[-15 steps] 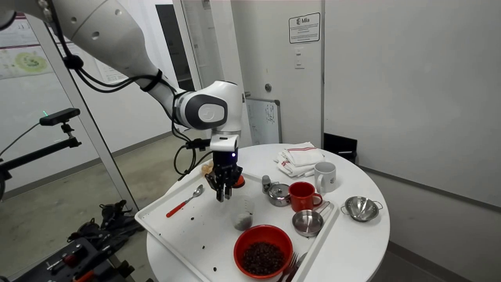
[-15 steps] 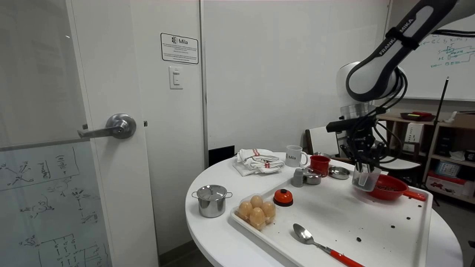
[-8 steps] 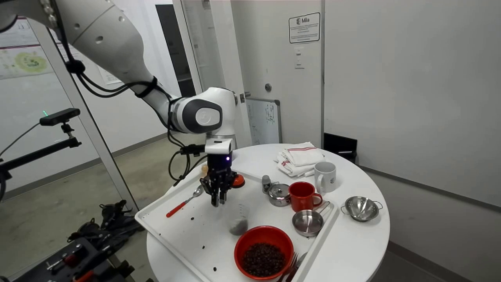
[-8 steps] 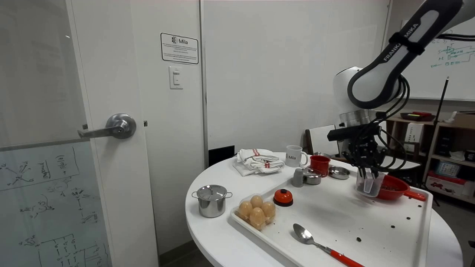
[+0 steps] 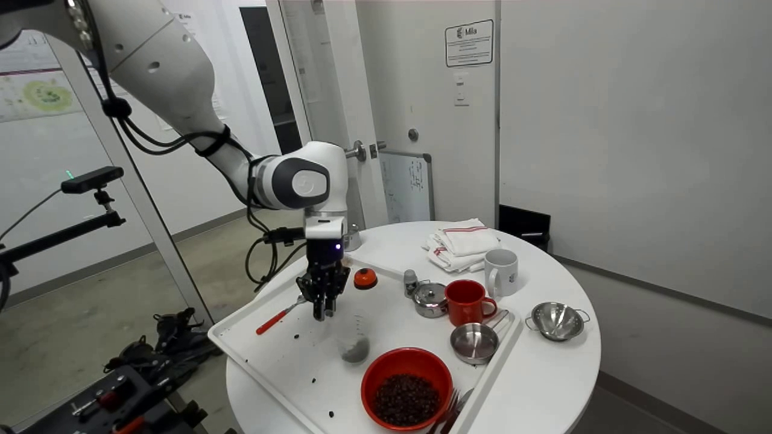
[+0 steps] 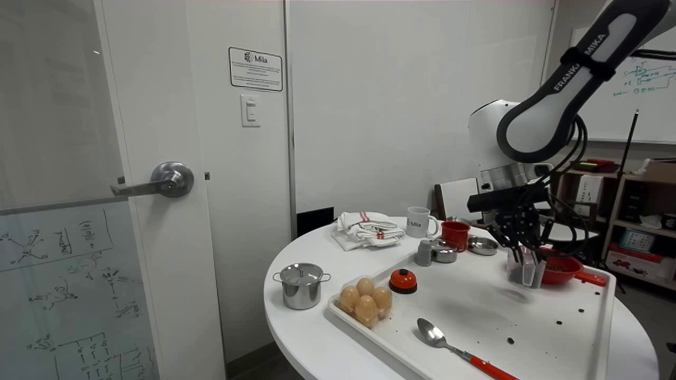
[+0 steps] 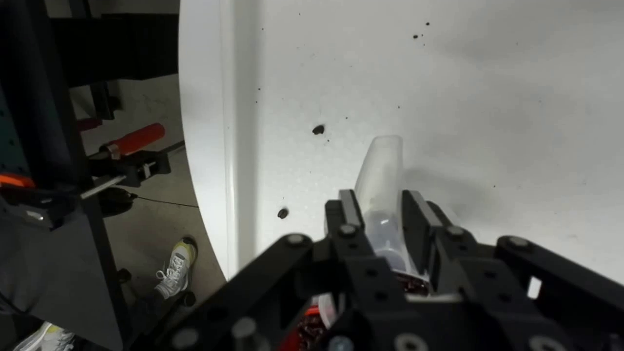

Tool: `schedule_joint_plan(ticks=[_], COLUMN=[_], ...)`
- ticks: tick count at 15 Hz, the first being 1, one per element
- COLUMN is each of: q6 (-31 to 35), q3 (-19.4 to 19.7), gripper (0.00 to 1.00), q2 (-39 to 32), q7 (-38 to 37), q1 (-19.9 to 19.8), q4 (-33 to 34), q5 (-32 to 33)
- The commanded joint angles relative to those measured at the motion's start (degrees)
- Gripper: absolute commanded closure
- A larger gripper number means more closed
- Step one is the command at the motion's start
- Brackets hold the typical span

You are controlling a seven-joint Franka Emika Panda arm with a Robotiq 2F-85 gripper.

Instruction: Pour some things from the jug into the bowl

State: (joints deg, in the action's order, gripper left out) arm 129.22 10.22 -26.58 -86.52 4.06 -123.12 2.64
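The jug (image 5: 354,348) is a small translucent cup with measuring marks and dark contents low inside. It also shows in an exterior view (image 6: 528,274), raised a little above the tray, with a shadow on it. My gripper (image 5: 324,313) is shut on the jug's handle, which shows between the fingers in the wrist view (image 7: 386,170). The big red bowl (image 5: 386,365), holding many dark beans, stands beside the jug, apart from it in an exterior view. Part of the bowl shows low in the wrist view (image 7: 291,340). My fingers hide most of the jug's body there.
A white tray (image 5: 274,367) lies on a round table. Stray beans, a red-handled spoon (image 6: 465,353), eggs (image 6: 365,301) and an orange-red call bell (image 6: 403,281) are on it. A red cup (image 5: 465,301), steel pan (image 5: 474,343) and fork (image 5: 449,410) lie around the bowl's side.
My gripper has carried the jug away from the bowl, leftward in an exterior view, and somewhat lower. The bowl stays nearly in place.
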Motion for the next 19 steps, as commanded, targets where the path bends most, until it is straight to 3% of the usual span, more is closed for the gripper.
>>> schedule_joint_plan(ticks=[1,3,5,6,7,8,9,11,12,14,19], q6=[0.0,-0.7,-1.1,-1.3,-1.5,-1.5,-1.5,-1.8,-0.4,-0.5,-0.7], q3=[0.0,0.3,0.4,0.4,0.5,0.6,0.7,0.9,0.0,0.1,0.1], gripper=[0.93,0.93,0.86,0.93,0.90,0.49,0.46,0.32,0.50,0.34,0.32], q2=[-1.6,-3.0,-4.3,-5.0,-5.5,-5.9,-6.2,-6.3,-5.8,-5.9,-6.1], q7=[-1.0,-1.4,-1.7,-1.8,-1.8,-1.8,-2.0,-1.8,-0.4,-0.4,-0.4], q1=[1.4,2.1,2.7,2.9,3.2,3.4,3.7,4.0,2.7,2.9,2.9], q4=[0.7,1.5,2.2,2.6,2.8,3.0,3.1,3.0,2.0,2.1,2.4], q5=[3.7,5.7,7.2,7.7,8.3,8.8,9.3,10.2,8.3,8.8,8.9])
